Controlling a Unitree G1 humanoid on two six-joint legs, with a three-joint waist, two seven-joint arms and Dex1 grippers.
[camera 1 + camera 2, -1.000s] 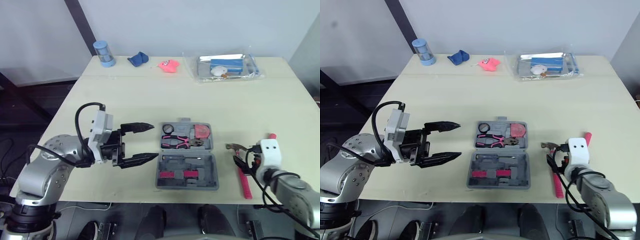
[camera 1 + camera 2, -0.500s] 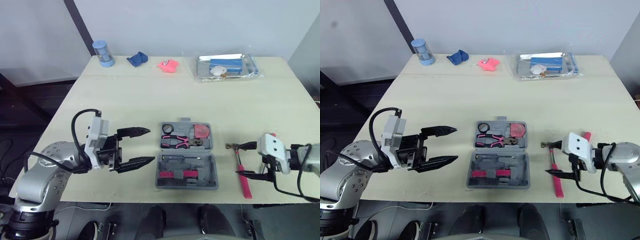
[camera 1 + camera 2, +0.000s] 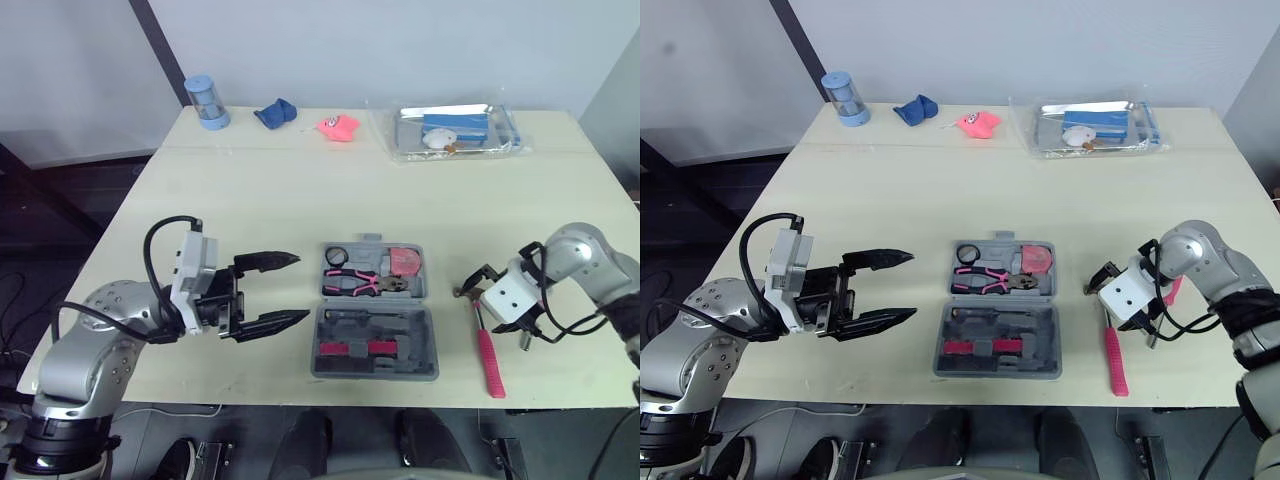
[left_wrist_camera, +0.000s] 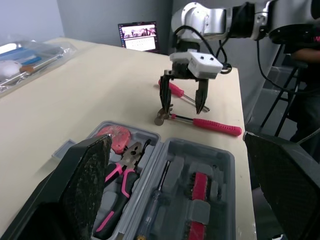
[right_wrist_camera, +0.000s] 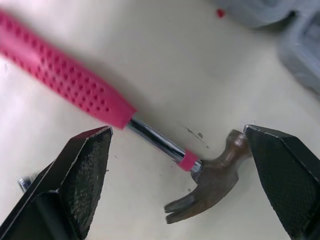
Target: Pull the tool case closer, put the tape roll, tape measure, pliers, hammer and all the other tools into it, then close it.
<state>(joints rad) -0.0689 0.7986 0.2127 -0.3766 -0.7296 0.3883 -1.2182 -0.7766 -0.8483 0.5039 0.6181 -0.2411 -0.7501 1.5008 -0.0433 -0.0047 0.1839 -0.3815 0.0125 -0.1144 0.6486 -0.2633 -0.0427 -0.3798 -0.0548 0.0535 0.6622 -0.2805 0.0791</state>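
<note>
Tool case (image 3: 372, 373): lies open and flat near the front edge of the table (image 3: 300, 190), about midway between the two arms.
Case, far half: holds the pliers (image 3: 350, 285) with pink grips, the reddish tape measure (image 3: 404, 262) in the right corner and the black tape roll (image 3: 336, 258) in the left corner.
Case, near half: a screwdriver (image 3: 370, 317) along its top, pink-and-black pieces below it (too small to name).
Hammer (image 3: 486, 350): flat on the table just right of the case, head toward the far side, pink handle pointing to the front edge.
Right gripper (image 4: 183, 100): points down over the hammer, fingers spread wide to either side of the steel neck just behind the head; grips nothing.
Left gripper (image 3: 300, 288): level above the table left of the case, fingers wide apart and aimed at it, holding nothing.
Second pink-handled tool (image 4: 172, 89): lies just beyond the right gripper.
Far edge: blue canister (image 3: 207, 105), blue cloth (image 3: 275, 115), pink lump (image 3: 338, 128), clear bag (image 3: 455, 132).
</note>
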